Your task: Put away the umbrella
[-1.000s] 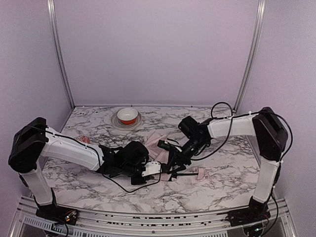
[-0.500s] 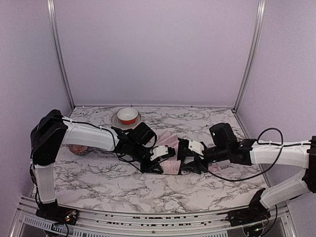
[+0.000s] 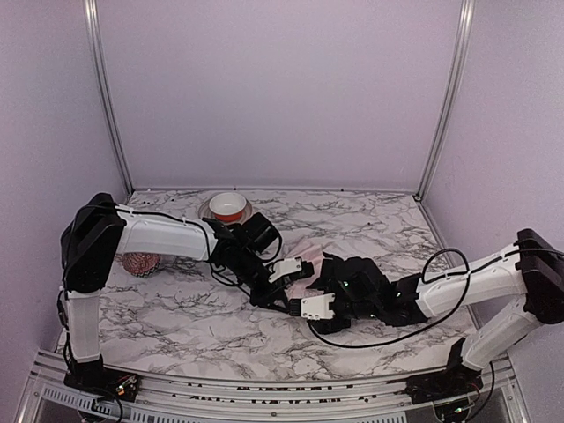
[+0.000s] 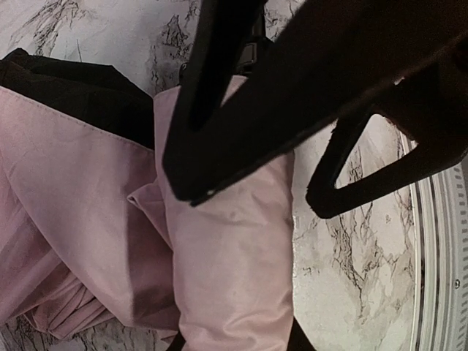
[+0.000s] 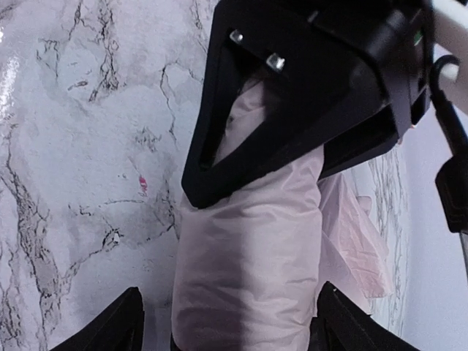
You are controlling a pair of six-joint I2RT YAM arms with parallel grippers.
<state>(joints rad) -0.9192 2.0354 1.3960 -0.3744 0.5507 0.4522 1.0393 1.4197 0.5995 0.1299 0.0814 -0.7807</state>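
At the left of the marble table [image 3: 176, 335], a small reddish knobbly ball [image 3: 139, 263] is sitting beside the left arm's upright link, well apart from the action. A red-and-white bowl [image 3: 228, 205] is resting near the back wall.

The left arm is reaching across toward the middle, where the umbrella [image 3: 308, 261] is lying as a loosely gathered pale pink bundle with black lining showing at one edge. The left tool [image 4: 234, 336] is at the bundle. Only the tips of its fingers are showing at the bottom edge of its wrist view, and they appear to be pressing on both flanks of the folded roll, pinching it.

From the right, the other arm is stretching low over the table to the same spot. The right tool [image 5: 228, 292] is standing spread around the roll, one finger touching the fabric and the other leaving a sliver of marble showing.

Both wrist views are showing the roll running straight ahead, away from each camera. Its long axis therefore seems to be lying between the two tools, each straddling it crosswise. Neither arm is clearly nearer. The shaft, handle knob and strap are not showing. The next move probably depends on the right tool closing across that axis to gather the fabric tighter.
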